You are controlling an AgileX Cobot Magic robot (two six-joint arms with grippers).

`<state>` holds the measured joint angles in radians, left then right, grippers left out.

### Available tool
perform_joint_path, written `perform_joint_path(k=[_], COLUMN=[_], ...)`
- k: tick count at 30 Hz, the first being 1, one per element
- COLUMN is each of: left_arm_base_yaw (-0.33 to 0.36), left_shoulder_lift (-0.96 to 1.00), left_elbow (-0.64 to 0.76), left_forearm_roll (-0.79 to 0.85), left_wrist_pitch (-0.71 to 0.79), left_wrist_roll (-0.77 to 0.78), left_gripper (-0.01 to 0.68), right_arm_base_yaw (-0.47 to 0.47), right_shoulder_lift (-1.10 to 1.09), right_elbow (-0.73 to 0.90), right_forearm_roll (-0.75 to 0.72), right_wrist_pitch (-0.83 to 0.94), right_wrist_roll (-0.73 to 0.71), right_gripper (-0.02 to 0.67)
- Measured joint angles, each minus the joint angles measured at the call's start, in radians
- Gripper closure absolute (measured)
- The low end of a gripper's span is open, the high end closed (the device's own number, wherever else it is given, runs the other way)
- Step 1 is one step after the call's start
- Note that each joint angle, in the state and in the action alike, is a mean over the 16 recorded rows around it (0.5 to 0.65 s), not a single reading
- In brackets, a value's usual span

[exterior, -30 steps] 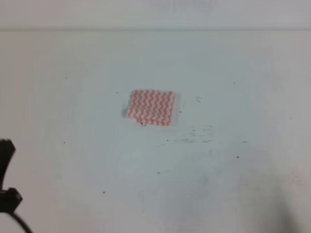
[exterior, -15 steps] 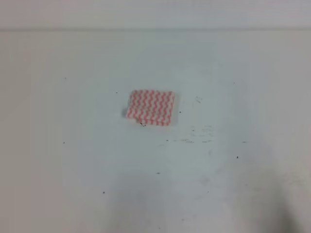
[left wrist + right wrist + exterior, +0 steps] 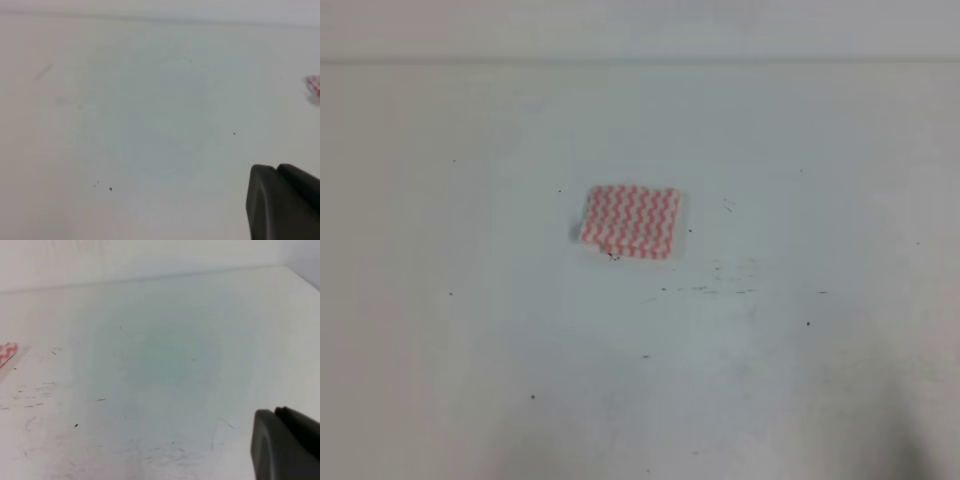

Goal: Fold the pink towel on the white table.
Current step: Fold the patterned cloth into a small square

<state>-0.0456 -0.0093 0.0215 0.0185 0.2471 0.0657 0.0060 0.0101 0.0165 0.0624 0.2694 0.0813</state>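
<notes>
The pink towel (image 3: 631, 221) lies flat near the middle of the white table (image 3: 470, 330) as a small rectangle of pink-red and white zigzag stripes, with a lower layer peeking out at its front left corner. Its edge shows at the right border of the left wrist view (image 3: 313, 86) and at the left border of the right wrist view (image 3: 7, 353). Neither gripper appears in the exterior high view. Of the left gripper two dark fingertips show, close together, and of the right gripper two dark fingertips (image 3: 287, 445), also close together, all far from the towel.
Small dark specks and scuff marks (image 3: 720, 288) dot the table to the right of and in front of the towel. The table's far edge (image 3: 640, 62) meets a pale wall.
A dark piece of the left arm stood at the lower left edge of the exterior view one second ago and has left the view. The towel has not moved.
</notes>
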Motion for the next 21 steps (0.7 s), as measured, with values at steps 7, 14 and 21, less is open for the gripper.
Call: perform_joint_path(k=[7, 14, 21], left_arm_base_yaw=[0.001, 0.006, 0.01], left_shoulder_lift=[-0.021, -0.022, -0.02], left_elbow=[0.003, 0.003, 0.002], left_forearm_roll=[0.003, 0.005, 0.006], left_wrist_pitch=[0.059, 0.063, 0.064], left_wrist_roll=[-0.002, -0.002, -0.003], left_gripper=[0.674, 0.674, 0.674], right_arm_base_yaw=[0.0, 0.0, 0.0], right_shoulder_lift=[0.001, -0.001, 0.0], right_elbow=[0.0, -0.002, 0.0], right_forearm_roll=[0.0, 0.001, 0.0], right_wrist_pitch=[0.001, 0.003, -0.001], right_wrist_roll=[0.0, 0.0, 0.0], right_gripper=[0.667, 0.667, 0.667])
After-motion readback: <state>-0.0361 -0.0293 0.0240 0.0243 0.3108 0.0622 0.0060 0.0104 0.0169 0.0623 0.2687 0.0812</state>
